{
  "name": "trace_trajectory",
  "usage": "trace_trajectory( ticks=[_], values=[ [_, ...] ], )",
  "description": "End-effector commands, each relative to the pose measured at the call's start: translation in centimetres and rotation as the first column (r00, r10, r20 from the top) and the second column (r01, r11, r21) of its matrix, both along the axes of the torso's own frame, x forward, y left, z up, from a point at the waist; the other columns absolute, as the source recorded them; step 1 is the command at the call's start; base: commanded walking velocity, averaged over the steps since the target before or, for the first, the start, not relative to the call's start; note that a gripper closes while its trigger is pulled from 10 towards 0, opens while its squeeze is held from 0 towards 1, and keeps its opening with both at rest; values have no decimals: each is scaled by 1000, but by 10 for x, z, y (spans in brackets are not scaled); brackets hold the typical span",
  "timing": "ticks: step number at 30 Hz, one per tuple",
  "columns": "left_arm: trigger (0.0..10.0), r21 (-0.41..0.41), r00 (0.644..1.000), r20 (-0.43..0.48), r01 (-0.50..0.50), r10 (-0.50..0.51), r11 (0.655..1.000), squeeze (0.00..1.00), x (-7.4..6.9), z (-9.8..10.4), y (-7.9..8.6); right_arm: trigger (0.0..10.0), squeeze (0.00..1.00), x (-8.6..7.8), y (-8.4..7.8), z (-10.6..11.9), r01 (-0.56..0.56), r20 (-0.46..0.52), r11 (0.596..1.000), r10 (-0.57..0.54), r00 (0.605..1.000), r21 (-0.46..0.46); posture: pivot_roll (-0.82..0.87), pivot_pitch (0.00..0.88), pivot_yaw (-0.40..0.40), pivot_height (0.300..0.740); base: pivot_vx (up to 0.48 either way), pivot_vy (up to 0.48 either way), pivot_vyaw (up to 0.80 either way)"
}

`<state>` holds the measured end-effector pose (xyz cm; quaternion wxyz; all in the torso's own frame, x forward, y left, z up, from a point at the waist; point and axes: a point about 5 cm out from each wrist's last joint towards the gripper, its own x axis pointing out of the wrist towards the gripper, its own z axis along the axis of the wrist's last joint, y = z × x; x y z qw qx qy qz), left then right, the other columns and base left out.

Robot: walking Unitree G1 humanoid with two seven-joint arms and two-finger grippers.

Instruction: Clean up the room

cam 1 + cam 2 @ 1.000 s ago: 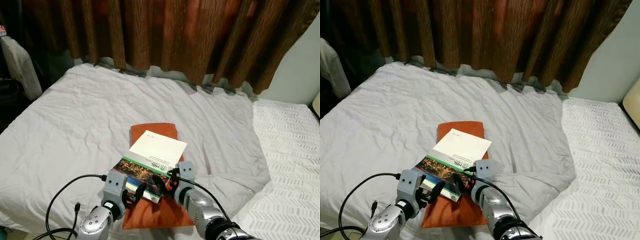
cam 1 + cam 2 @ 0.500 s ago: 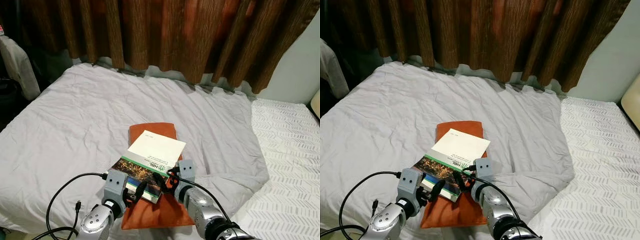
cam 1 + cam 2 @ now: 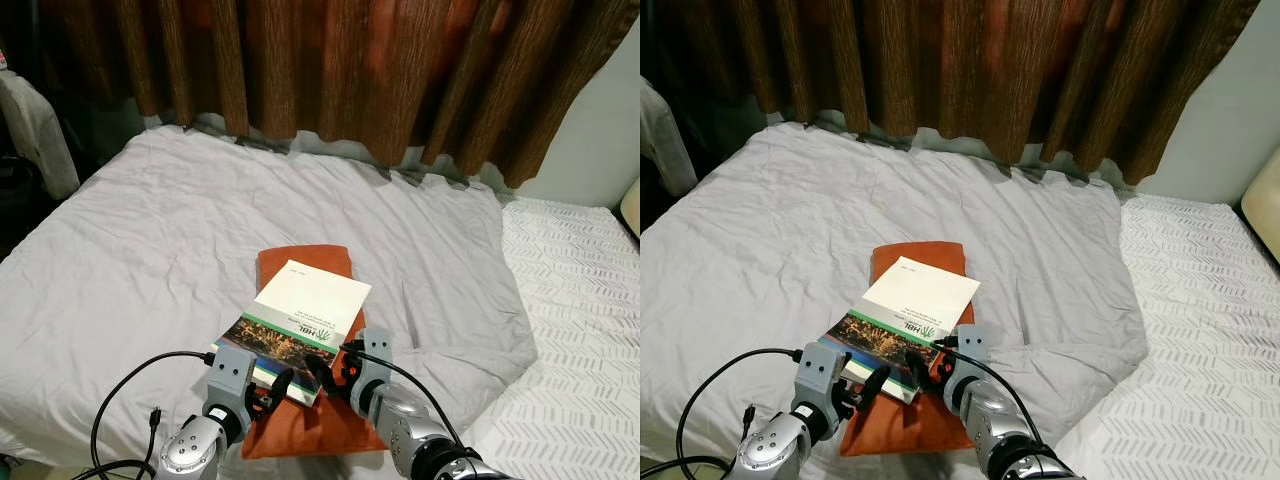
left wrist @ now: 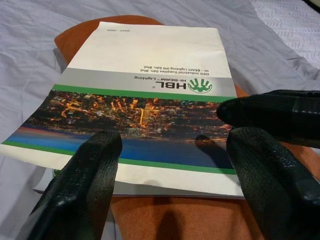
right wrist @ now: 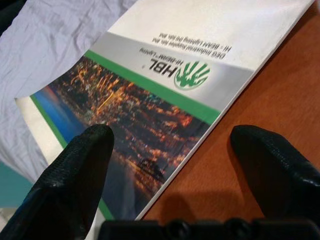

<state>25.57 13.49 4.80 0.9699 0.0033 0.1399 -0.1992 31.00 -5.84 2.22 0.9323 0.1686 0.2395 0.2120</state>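
Hovering low at the near bed edge, left hand (image 3: 268,389) and right hand (image 3: 325,377) both stand open, fingers spread, gripping nothing. Between and just beyond them: brochure (image 3: 298,327), flat, not yet lifted, its left side overhanging the orange cushion (image 3: 308,424) beneath it. Cushion lies on grey bedsheet (image 3: 150,240), near the bed's front edge. Judged progress: early; brochure and cushion both remain to be cleared. Open room: wide bare sheet from 9 to 12 o'clock; brown curtain (image 3: 330,70) bounds 12; white patterned cover (image 3: 585,320) at 3.
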Motion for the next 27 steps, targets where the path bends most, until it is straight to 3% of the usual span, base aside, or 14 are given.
trace_trajectory(
  ticks=[1,8,9,10,11,27],
  values=[
    [10000,11,1000,3,4,-4,1000,0,-2,1,-2,10000,0,-12,37,0,-54,-51,994,59,997,97,182,152,-147,740,0,0,0],
    [10000,12,1000,2,4,-4,1000,0,-3,1,-2,10000,0,-18,40,-5,-103,-87,987,114,990,123,185,155,-149,740,0,0,0],
    [10000,12,1000,1,4,-4,1000,0,-3,1,-2,3608,0,-19,40,-6,-110,-86,988,119,989,111,185,155,-149,740,0,0,0],
    [10000,12,1000,1,4,-4,1000,0,-3,1,-2,2118,0,-19,40,-6,-113,-86,988,122,989,105,183,155,-150,740,0,0,0],
    [10000,12,1000,1,4,-4,1000,0,-3,1,-2,0,0,-19,40,-7,-114,-87,988,123,989,101,183,155,-150,740,0,0,0],
    [10000,15,1000,-1,7,-7,1000,0,-5,1,-3,0,0,-28,39,-17,-103,-155,990,118,981,99,194,165,-148,740,0,0,0]
  ],
)
